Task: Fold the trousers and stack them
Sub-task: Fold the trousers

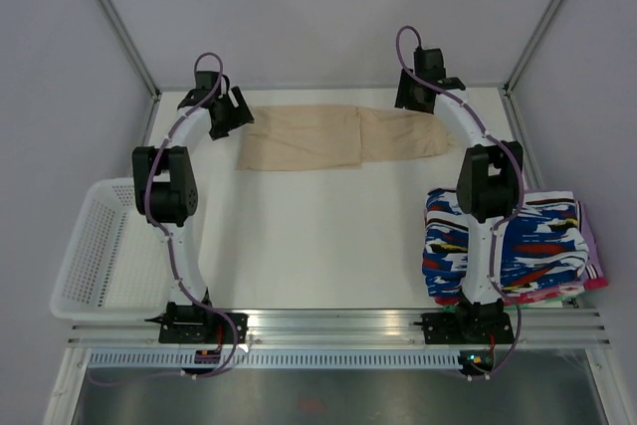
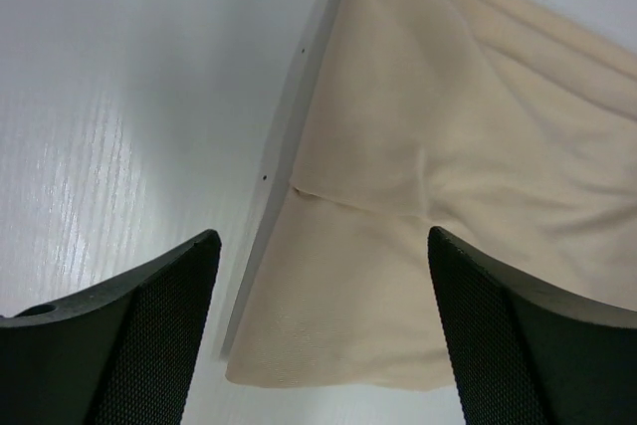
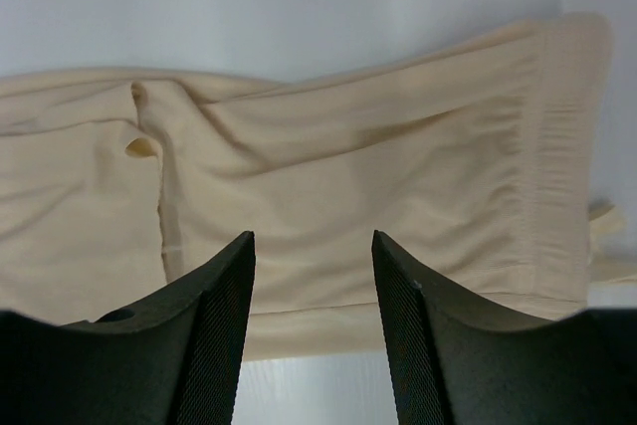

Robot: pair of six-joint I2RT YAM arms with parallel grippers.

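**Trousers on far side of bench, fold partly in, stacking not begun**

The beige trousers lie flat in a long strip along the far edge of the bench, apart from everything else. The elastic waistband and a drawstring end sit at the right end. A layer edge crosses the cloth near its middle, with the left half lying over the right. From that I judge at least one fold is made, but the piece is too long to stack.

The left pincer hangs over the left end, fingers spread wide and gripping nothing. The right pincer is above the waistband half, fingers also apart and empty. Neither touches the cloth.

A pile of folded patterned garments sits at the near right and a white mesh basket at the near left.

Left to do, in my estimate: grasp the ends, fold shorter, then carry to the pile.
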